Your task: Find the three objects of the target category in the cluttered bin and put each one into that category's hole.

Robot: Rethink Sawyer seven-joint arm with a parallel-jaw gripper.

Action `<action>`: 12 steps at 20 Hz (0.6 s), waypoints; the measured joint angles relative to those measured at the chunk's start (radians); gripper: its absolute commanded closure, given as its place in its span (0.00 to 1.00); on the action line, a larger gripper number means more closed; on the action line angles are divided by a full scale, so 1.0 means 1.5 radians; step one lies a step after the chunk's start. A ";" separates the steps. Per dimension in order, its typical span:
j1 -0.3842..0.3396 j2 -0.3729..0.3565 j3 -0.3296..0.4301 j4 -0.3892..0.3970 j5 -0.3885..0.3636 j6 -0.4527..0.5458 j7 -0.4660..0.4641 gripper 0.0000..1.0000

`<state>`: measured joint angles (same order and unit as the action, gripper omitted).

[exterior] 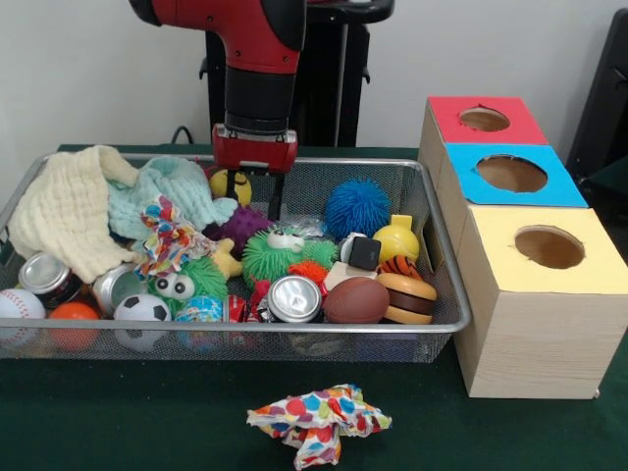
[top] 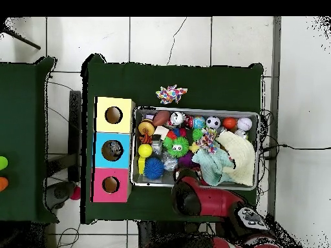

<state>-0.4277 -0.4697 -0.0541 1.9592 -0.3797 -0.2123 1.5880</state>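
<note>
My gripper [exterior: 253,199] hangs open at the back of the wire bin [exterior: 446,285], its fingertips [exterior: 278,204] down among the clutter. Nothing sits between them. A yellow ball [exterior: 238,184] lies right behind one finger and a purple spiky ball [exterior: 243,228] just below. A cream cloth [exterior: 64,211], a teal cloth [exterior: 177,191] and a patterned cloth [exterior: 169,237] fill the bin's left part. Another patterned cloth [exterior: 319,422] lies on the table in front of the bin. In the overhead view the arm [top: 194,195] covers the gripper.
Three boxes with round holes stand beside the bin: red [exterior: 484,120], blue [exterior: 511,174], yellow [exterior: 549,247]. The bin also holds cans [exterior: 294,298], a blue spiky ball [exterior: 357,208], a football [exterior: 355,300], a soccer ball [exterior: 142,312], a baseball [exterior: 18,306] and a toy burger [exterior: 407,296].
</note>
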 measured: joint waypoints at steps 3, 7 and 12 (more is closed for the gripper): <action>-0.016 0.000 0.018 0.005 0.000 0.000 0.000 0.00; -0.019 0.001 0.025 0.006 0.001 0.000 0.000 0.00; 0.009 0.007 0.019 0.005 0.003 0.000 0.000 0.00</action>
<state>-0.4148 -0.4593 -0.0259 1.9674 -0.3758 -0.2126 1.5880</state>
